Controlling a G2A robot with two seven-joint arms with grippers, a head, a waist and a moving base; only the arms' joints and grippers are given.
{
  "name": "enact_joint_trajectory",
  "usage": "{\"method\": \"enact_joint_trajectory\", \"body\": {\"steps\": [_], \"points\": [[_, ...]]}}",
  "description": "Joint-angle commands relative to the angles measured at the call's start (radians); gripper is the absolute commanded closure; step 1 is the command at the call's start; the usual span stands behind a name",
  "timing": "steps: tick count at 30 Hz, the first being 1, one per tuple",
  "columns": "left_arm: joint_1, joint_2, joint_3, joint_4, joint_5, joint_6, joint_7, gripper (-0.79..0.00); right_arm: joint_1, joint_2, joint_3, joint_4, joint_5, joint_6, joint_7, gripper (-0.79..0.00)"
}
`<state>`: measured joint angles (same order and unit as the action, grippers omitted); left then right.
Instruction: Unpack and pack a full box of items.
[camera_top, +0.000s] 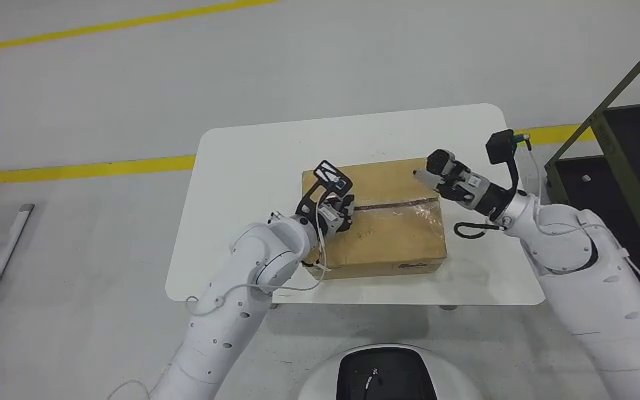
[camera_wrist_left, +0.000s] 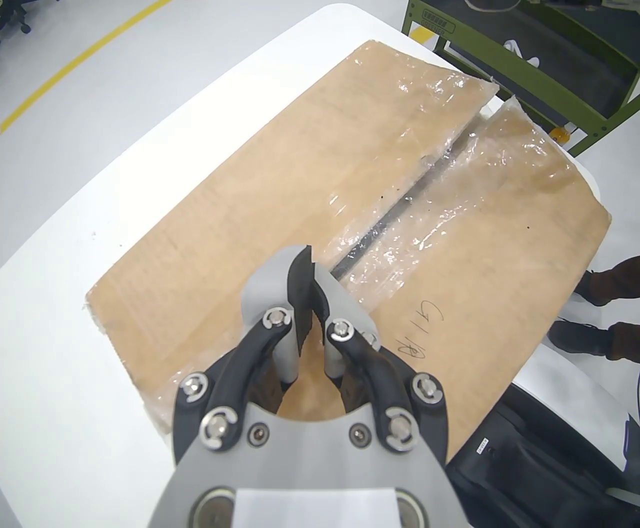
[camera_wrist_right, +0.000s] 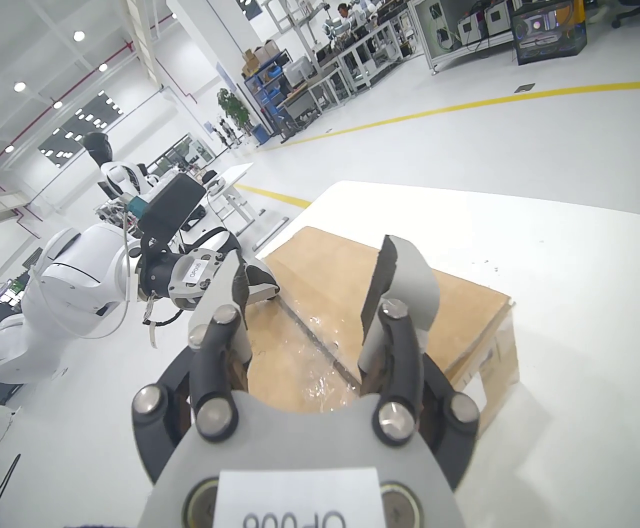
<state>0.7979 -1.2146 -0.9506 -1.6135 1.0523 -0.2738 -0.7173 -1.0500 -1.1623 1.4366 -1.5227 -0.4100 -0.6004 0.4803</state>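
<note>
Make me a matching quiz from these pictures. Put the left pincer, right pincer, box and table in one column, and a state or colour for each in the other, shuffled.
Column one:
1 left pincer
2 right pincer
3 box
4 table

Column two:
A white
B open
C flaps down, clear tape along the seam
D shut

Pairs: 1-D, 2-B, 3-C, 4-A

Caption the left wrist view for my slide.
Left pincer, shut, poised at the center seam of a taped cardboard box on a white table.
</note>
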Motion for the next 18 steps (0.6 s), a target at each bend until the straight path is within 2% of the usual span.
{"method": "enact_joint_trajectory", "body": {"steps": [1,3,6,8,9,10,11,13,14,18], "points": [[-0.002,-0.002,0.003,0.001,0.000,-0.003,-0.001,0.000,-0.004,0.003,0.016,-0.003,-0.001,0.010,-0.004,-0.723],[-0.005,-0.004,0.006,0.002,-0.001,-0.005,0.002,0.000,-0.010,0.006,0.028,-0.009,0.008,0.014,-0.005,-0.763],[-0.011,-0.007,0.010,-0.001,-0.006,-0.010,0.008,-0.009,-0.018,0.010,0.046,-0.021,0.017,0.026,-0.002,-0.754],[-0.012,-0.009,0.009,-0.009,-0.010,-0.011,0.007,-0.243,-0.024,0.013,0.054,-0.031,0.010,0.042,-0.002,-0.631],[-0.011,-0.009,0.004,-0.015,-0.016,-0.009,0.011,-0.453,-0.026,0.014,0.058,-0.040,0.004,0.050,-0.006,-0.406],[-0.008,-0.008,-0.002,-0.021,-0.018,-0.007,0.011,-0.674,-0.030,0.014,0.058,-0.046,0.001,0.055,-0.010,-0.345],[-0.004,-0.008,-0.010,-0.028,-0.023,-0.004,0.012,-0.785,-0.032,0.015,0.060,-0.052,-0.003,0.063,-0.018,-0.237],[0.008,-0.004,-0.030,-0.046,-0.029,0.000,0.010,-0.785,-0.035,0.015,0.058,-0.062,-0.030,0.086,-0.034,-0.132],[0.015,-0.002,-0.042,-0.057,-0.030,0.002,0.009,-0.785,-0.037,0.014,0.055,-0.065,-0.035,0.101,-0.052,0.000],[0.060,0.010,-0.107,-0.117,-0.024,0.018,0.013,-0.785,-0.037,0.009,0.027,-0.078,-0.053,0.141,-0.097,0.000]]}}
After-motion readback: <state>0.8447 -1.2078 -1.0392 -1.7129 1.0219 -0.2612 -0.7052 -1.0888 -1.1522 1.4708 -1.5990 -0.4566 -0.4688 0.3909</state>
